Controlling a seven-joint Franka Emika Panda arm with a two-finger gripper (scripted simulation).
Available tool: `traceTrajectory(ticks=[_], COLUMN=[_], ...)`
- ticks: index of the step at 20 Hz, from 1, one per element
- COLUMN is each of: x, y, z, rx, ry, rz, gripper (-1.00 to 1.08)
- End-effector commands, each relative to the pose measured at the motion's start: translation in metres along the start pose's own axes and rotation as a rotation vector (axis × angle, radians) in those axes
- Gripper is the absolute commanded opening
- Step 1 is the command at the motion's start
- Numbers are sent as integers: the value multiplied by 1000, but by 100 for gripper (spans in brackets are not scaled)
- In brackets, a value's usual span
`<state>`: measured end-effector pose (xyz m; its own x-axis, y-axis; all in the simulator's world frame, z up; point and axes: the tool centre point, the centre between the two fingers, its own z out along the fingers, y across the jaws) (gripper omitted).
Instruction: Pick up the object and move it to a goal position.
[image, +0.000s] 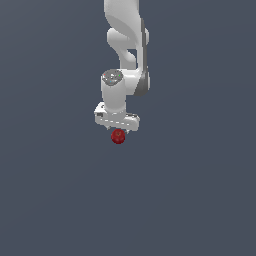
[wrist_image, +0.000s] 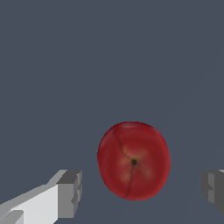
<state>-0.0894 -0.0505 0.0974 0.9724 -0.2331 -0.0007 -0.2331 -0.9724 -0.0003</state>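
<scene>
Small dark red apple (wrist_image: 133, 160) lies on the flat grey floor (image: 50, 200), directly under the white arm (image: 125, 45), whose hand points straight down over it. In the exterior view the apple (image: 118, 136) shows just below the gripper (image: 117, 129), partly tucked under the hand's lower edge. Wrist view: stem dimple faces up toward the camera, a dark line running across the skin from it; the fruit sits between the two fingers, one grey pad (wrist_image: 70, 193) on one side, the other pad at the opposite edge of the picture, both clear of the skin with floor showing in each gap. Gripper is spread wide and holds nothing. Apple is narrower than the gap, so it fits with room to spare. Judgement on handling: likely light, firm and rigid enough not to deform under the pads, but glossy and rounded, so it may slip or squirt out if pinched above or below its widest part; it may also roll if one pad touches before the other. Best hold looks to be across the widest girth, pads on opposite flanks, stem axis kept vertical and the fruit centred between the fingers before closing. How far the pads sit above the floor cannot be told from these views. No containers visible; no goal marker visible in either view.
</scene>
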Motion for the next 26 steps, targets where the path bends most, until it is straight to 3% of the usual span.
traceTrajectory(ticks=[1, 21, 22, 26], x=[-2, -2, -2, -2], y=[1, 2, 2, 2], z=[1, 51, 51, 51], rx=[0, 0, 0, 0], ry=[1, 1, 1, 1], rz=[6, 6, 6, 6], gripper=[100, 100, -100, -100])
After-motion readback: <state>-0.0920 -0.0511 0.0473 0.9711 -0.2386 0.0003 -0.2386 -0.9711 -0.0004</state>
